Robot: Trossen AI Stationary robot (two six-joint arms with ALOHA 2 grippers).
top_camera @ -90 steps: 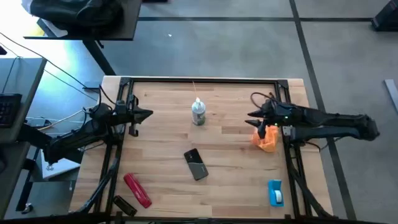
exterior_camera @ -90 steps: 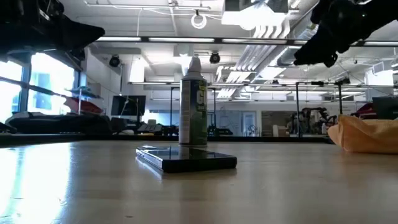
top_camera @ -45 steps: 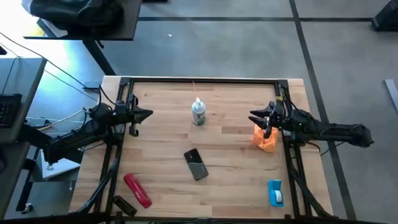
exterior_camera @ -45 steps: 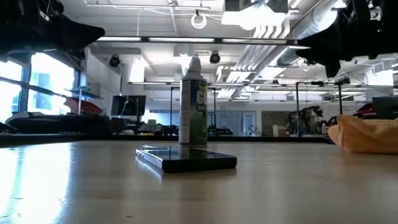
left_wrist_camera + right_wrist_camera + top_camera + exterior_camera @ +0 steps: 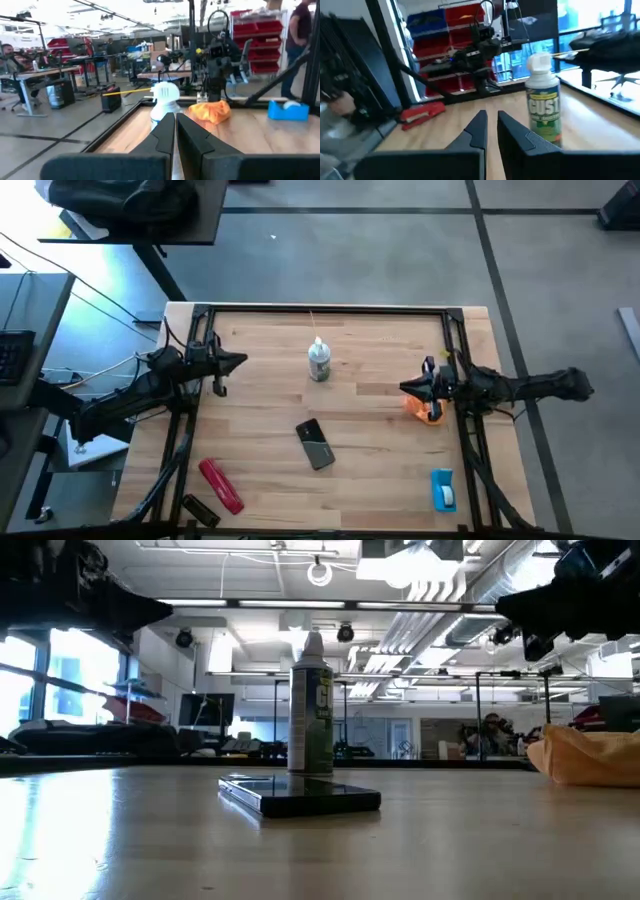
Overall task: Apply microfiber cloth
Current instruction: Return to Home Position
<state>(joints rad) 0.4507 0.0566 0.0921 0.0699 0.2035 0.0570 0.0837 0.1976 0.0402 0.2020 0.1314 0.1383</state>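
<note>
Cloth lies free on the right side; right arm nearer.
Bunchy bright orange microfiber cloth (image 5: 431, 412) sits just below the right gripper (image 5: 406, 388), whose fingers are nearly together and empty; left gripper (image 5: 241, 362) is closed, empty, well apart.

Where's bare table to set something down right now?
Free: wood between phone and blue object; also between left gripper and spray bottle. Crowded: corner by red tool; right edge, microfiber cloth under the right gripper.
</note>
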